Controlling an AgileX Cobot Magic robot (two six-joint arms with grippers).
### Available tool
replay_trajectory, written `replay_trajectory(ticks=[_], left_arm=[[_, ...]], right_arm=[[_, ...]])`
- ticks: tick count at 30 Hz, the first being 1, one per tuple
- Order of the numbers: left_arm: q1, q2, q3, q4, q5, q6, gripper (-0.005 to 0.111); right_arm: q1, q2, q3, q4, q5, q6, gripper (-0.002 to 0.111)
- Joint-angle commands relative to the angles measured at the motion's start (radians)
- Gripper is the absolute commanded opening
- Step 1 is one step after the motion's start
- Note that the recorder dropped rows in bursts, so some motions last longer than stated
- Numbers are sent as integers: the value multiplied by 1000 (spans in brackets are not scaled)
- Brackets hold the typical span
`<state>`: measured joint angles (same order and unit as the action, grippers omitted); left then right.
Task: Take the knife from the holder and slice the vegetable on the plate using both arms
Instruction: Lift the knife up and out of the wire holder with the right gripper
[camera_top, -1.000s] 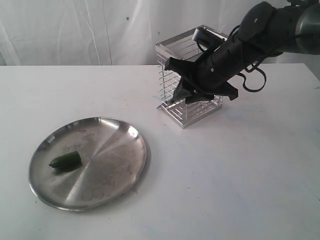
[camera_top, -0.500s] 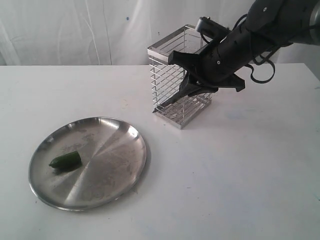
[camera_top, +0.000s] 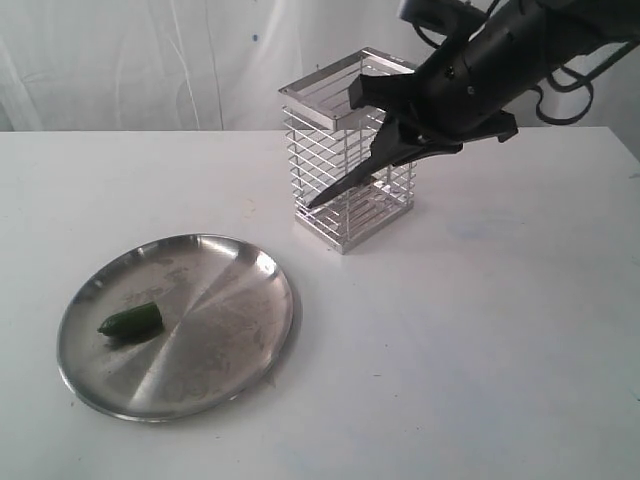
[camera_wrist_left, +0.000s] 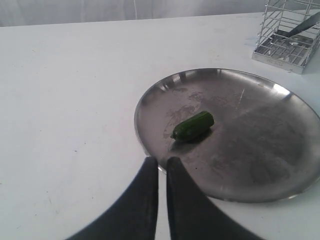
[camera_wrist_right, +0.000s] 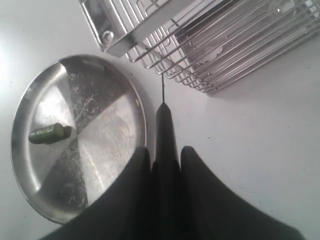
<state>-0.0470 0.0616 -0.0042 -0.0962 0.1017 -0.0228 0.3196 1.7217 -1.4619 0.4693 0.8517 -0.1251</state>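
Left gripper: fingers drawn almost together with only a thin slit between them, nothing held. It hangs just short of the plate. The vegetable lies on the plate a little beyond the fingertips, apart from them.

Assessment of the vegetable: small, rounded and smooth-skinned on slick metal, so it will likely roll or skid under a blade. It should be pinned across its dark middle or one end, leaving the other end free for cutting.

The holder stands upright, well beyond the plate.

Right gripper: clamped on the handle of the knife, in the air at the holder's side. The blade slants downward past the fingertips. Whether its tip touches the wires cannot be told.

Assessment of the knife: light and stiff, with a smooth handle that may pivot in the grip under cutting load. A hold well back on the handle is advised.
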Motion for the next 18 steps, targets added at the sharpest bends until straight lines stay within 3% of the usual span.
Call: replay_trajectory(ticks=[1, 12, 18], left_arm=[[-4, -3, 4, -3, -3, 0, 13], [-4, -3, 4, -3, -3, 0, 13], [-4, -3, 4, -3, -3, 0, 13]], right_arm=[[-1, -62, -4, -26, 65, -59, 17], [3, -285, 102, -63, 99, -83, 8], [118, -483, 283, -63, -33, -149, 7]])
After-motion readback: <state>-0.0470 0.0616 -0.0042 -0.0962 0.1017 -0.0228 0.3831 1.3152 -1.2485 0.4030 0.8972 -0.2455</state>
